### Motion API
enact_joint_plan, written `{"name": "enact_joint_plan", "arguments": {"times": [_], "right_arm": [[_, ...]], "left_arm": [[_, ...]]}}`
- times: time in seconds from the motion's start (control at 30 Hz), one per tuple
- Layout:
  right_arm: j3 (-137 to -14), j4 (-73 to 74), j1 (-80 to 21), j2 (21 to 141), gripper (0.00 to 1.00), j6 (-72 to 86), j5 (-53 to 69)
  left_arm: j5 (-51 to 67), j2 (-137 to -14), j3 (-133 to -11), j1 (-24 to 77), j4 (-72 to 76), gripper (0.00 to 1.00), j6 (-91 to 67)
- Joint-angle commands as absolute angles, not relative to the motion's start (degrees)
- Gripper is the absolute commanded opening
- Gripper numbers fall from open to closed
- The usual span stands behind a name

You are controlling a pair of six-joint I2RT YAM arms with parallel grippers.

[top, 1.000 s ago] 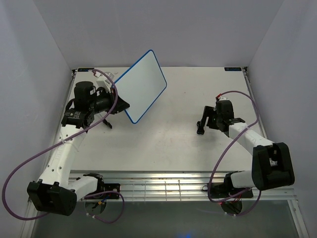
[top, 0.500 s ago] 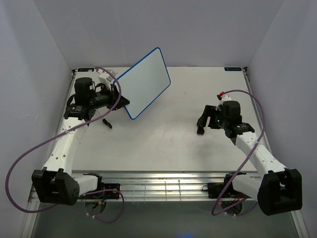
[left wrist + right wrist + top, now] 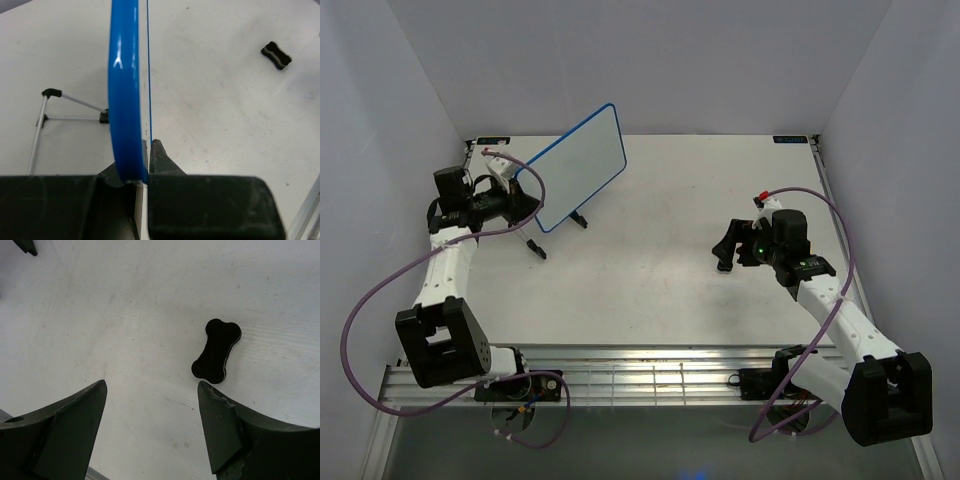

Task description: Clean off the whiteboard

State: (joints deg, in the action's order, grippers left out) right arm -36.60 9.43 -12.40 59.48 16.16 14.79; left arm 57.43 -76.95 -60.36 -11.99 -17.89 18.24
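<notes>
The whiteboard point(image 3: 578, 167), white with a thin blue rim, is held tilted above the table at the back left; its face shows no marks. My left gripper point(image 3: 524, 196) is shut on its lower left edge. In the left wrist view the blue rim point(image 3: 124, 90) runs edge-on between the jaws of my left gripper point(image 3: 148, 146). The small black eraser point(image 3: 216, 351) lies flat on the table, just ahead of my open, empty right gripper point(image 3: 152, 390) and near its right fingertip. The eraser also shows in the left wrist view point(image 3: 276, 54). My right gripper point(image 3: 726, 250) hovers at the table's right middle.
A thin grey wire stand point(image 3: 535, 246) lies on the table below the board; it also shows in the left wrist view point(image 3: 50, 106). Purple cables loop off both arms. Grey walls close in the table point(image 3: 650, 290) on three sides.
My left arm has swung the whiteboard left and back, so it now stands over the wire stand. My right gripper has shifted slightly and stays open over the eraser.
</notes>
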Motion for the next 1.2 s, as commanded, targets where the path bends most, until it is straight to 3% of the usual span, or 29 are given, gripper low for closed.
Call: {"name": "enact_joint_plan", "arguments": {"times": [0.0, 0.17, 0.67, 1.17], "right_arm": [[-37.4, 7.0, -12.6, 59.9, 0.79, 16.4, 16.9], [-35.5, 4.4, -12.6, 58.7, 0.79, 17.4, 19.4], [-33.5, 2.7, -14.9, 55.2, 0.79, 17.9, 21.1], [-33.5, 1.6, -15.6, 57.0, 0.79, 18.1, 22.3]], "left_arm": [[64.3, -76.5, -62.8, -13.7, -17.7, 0.00, 31.5], [58.8, -78.0, -63.3, -16.2, -24.9, 0.00, 38.9], [58.4, -81.0, -62.5, -21.6, -29.9, 0.00, 44.1], [65.8, -79.2, -62.5, -23.7, -29.5, 0.00, 42.5]]}}
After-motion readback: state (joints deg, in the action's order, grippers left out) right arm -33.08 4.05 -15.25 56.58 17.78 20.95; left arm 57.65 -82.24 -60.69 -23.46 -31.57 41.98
